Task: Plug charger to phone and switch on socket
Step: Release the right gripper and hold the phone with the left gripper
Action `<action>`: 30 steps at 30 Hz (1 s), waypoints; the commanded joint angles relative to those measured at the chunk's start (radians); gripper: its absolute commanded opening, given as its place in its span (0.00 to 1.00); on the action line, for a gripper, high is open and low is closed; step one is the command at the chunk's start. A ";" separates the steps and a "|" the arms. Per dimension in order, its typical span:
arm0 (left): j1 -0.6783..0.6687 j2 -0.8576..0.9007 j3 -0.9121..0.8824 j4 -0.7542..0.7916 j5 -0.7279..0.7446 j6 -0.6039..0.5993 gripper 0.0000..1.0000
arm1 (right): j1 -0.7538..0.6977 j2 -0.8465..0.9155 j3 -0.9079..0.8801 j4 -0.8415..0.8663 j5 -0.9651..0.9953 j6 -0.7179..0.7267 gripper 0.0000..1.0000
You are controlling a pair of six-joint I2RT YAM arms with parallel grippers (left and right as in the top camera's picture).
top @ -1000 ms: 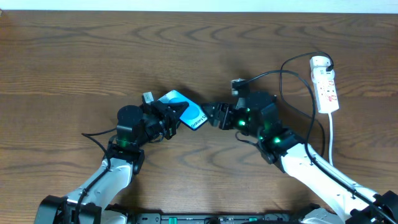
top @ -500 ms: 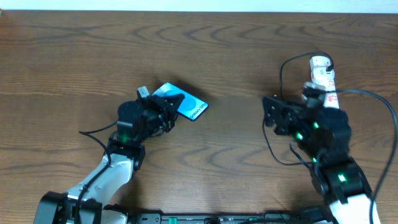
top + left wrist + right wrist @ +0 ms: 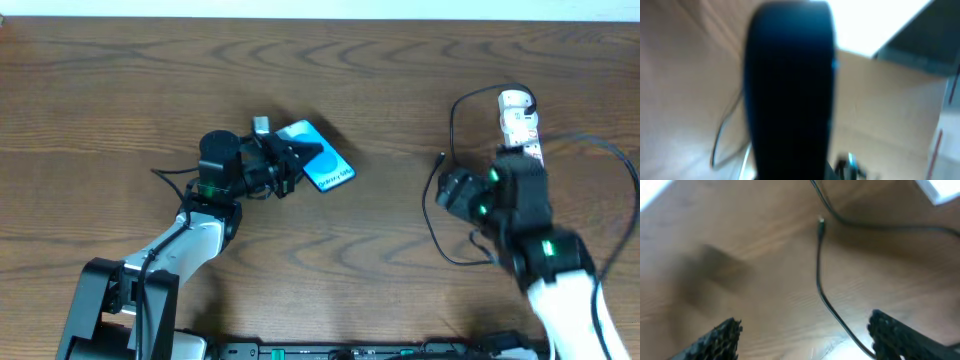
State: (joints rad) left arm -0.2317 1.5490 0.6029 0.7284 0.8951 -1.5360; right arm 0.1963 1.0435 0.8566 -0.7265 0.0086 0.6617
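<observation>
The phone (image 3: 325,165), with its blue lit screen, is held tilted above the table by my left gripper (image 3: 288,158), which is shut on its left end. In the blurred left wrist view the phone (image 3: 790,90) is a dark shape filling the middle. The charger cable (image 3: 447,120) loops on the table by the socket (image 3: 518,118), its free plug (image 3: 441,158) lying loose. My right gripper (image 3: 447,190) is open and empty over the cable. In the right wrist view the cable (image 3: 819,275) runs between the open fingers (image 3: 805,321), with its plug (image 3: 821,224) ahead.
My right arm (image 3: 520,215) covers the near half of the socket. A second stretch of black cable (image 3: 880,227) crosses the top of the right wrist view, beside a white corner (image 3: 942,190). The table is bare brown wood (image 3: 150,80).
My right gripper has pulled away from the phone to the right, near the socket, and the cable plug still lies loose. My left gripper has shifted the phone up and right.
</observation>
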 commanded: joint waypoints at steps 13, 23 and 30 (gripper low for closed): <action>0.002 -0.006 0.029 0.013 0.272 0.025 0.08 | 0.001 0.645 0.181 0.105 0.045 -0.094 0.73; 0.001 -0.006 0.029 0.013 0.271 0.025 0.07 | 0.002 0.817 0.181 0.252 0.045 -0.090 0.61; 0.001 -0.006 0.029 0.013 0.272 0.025 0.08 | 0.002 0.874 0.181 0.256 0.025 -0.090 0.30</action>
State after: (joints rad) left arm -0.2321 1.5490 0.6029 0.7296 1.1431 -1.5284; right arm 0.1970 1.8561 1.0542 -0.4503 0.0704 0.5690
